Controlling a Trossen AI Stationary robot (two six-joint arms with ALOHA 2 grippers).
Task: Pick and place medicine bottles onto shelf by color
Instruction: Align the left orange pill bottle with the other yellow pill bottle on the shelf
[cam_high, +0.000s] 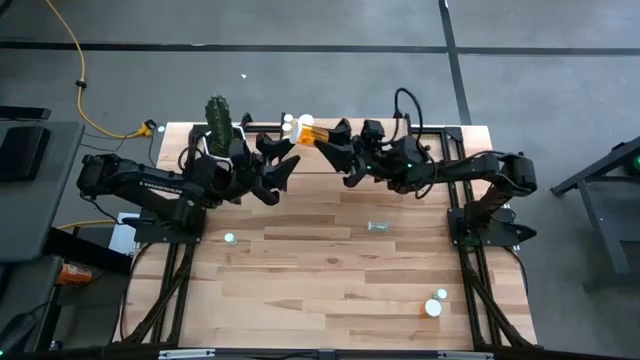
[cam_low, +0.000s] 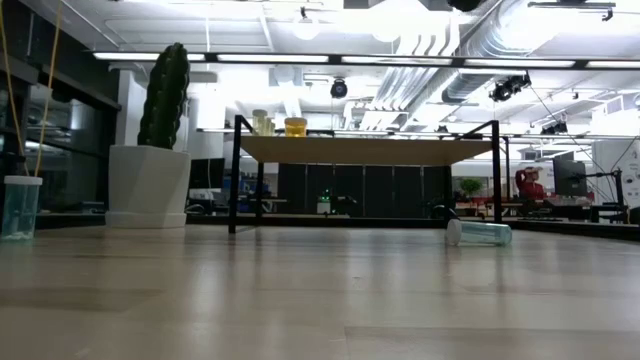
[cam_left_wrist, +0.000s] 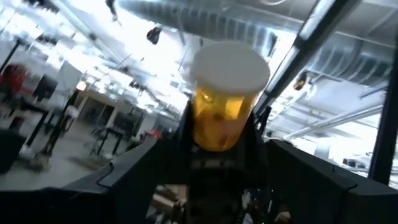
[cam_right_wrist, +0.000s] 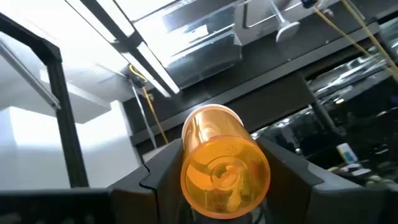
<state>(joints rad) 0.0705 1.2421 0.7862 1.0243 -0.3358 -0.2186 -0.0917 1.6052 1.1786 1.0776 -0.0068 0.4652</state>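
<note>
- High view: the right gripper (cam_high: 330, 150) sits at upper centre of the frame, over the shelf (cam_high: 440, 135) at the far end of the table (cam_high: 330, 270), and its fingers are closed on an orange medicine bottle (cam_high: 312, 134) that lies tilted, white cap toward the frame's left.
- The left gripper (cam_high: 283, 172) is just left of centre, near the right one, jaws spread wide with nothing between them.
- Three more capped bottles (cam_high: 289, 123) stand just beside the held one, at the frame's upper centre.
- A cactus in a white pot (cam_high: 219, 125) stands to the left of them, close to the left arm.
- On the bare table, a clear pale-green bottle (cam_high: 377, 227) lies on its side at centre, a small upright bottle (cam_high: 230, 238) stands left of centre, and two bottles (cam_high: 436, 303) stand near the lower right.
- Low view: two yellowish bottles (cam_low: 280, 124) stand on the left end of the shelf board; neither gripper shows here.
- Right wrist view: the orange bottle fills the centre, its base toward the camera, clamped between both dark fingers (cam_right_wrist: 155, 174).
- Left wrist view: the same orange bottle shows at centre with its white cap toward the top, held by the other arm's gripper; the left fingers (cam_left_wrist: 124, 180) stand well apart on either side.
</note>
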